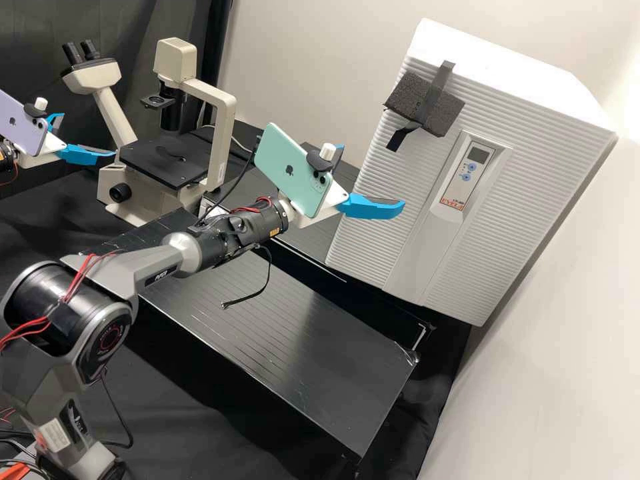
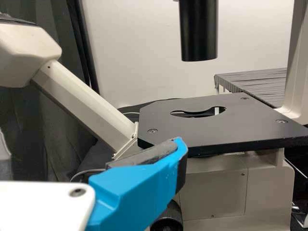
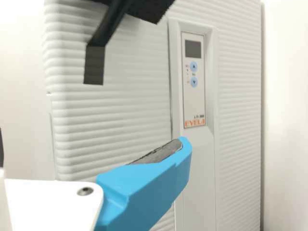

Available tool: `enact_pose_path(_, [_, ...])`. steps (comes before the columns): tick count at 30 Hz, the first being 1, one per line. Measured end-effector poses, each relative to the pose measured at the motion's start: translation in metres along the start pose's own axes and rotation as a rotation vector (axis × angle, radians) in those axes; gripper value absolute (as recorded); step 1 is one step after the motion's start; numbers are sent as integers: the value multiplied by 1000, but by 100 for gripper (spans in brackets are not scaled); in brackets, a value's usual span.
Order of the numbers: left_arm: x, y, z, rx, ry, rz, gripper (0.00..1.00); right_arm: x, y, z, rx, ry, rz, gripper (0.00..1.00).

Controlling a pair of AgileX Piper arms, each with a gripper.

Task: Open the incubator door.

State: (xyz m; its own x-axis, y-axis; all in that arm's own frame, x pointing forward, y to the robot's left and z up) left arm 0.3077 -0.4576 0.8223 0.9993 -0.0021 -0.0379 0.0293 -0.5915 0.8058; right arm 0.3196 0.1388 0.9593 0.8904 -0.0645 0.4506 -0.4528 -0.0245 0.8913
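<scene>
Two grippers are in your work area. You find the right gripper (image 1: 373,177) near the closed incubator door (image 1: 383,200), at the high view's right, fingers apart. Your left gripper (image 1: 88,135), near the microscope (image 1: 133,190), also has fingers apart.
</scene>
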Motion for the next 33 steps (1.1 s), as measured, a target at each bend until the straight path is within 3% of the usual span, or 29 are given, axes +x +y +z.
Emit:
enact_pose_path(10, [0,0,0,0,0,0,100,5,-4,2,-5,-10,-14,100])
enact_pose_path(11, [0,0,0,0,0,0,100,5,-4,2,-5,-12,-16,0])
enact_pose_path(33, [0,0,0,0,0,0,100,18,-7,9,-13,-37,-19,0])
